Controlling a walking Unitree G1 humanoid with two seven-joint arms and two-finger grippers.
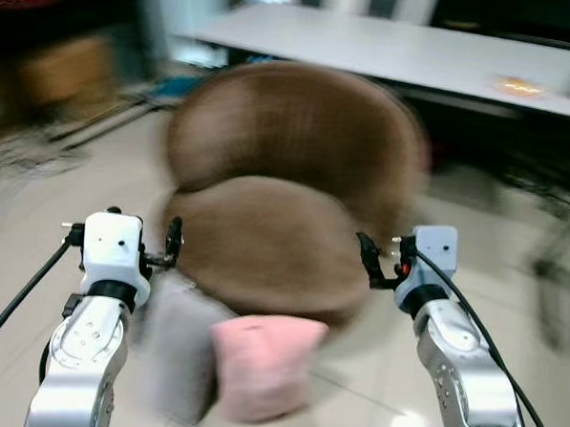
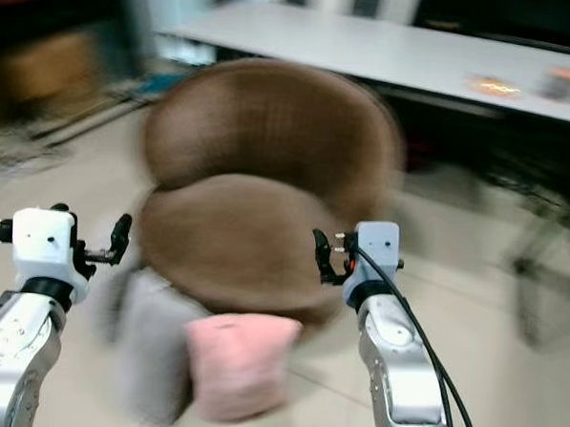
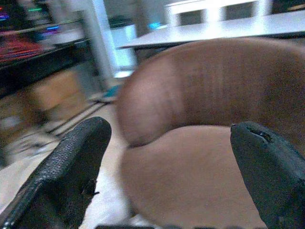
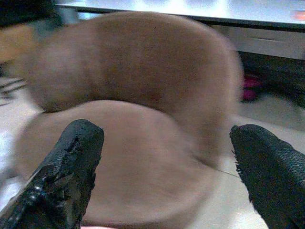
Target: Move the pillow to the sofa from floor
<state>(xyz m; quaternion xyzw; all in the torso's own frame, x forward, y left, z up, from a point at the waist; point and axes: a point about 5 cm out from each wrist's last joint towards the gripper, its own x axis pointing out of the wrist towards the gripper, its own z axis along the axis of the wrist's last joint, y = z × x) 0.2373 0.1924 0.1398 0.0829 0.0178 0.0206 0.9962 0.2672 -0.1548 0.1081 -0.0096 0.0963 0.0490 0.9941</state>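
A pink pillow leans on the floor against the front of a round brown sofa chair, with a grey pillow beside it on its left. The picture is blurred. My left gripper is raised at the chair's left edge, open and empty. My right gripper is raised at the chair's right edge, also open and empty. Both wrist views look between wide-apart black fingers at the brown seat. The pink pillow lies below and between the two grippers.
A long white table stands behind the chair with small items on it. Dark shelving and a cardboard box sit at the far left. A dark chair frame stands at the right. Pale tiled floor surrounds the chair.
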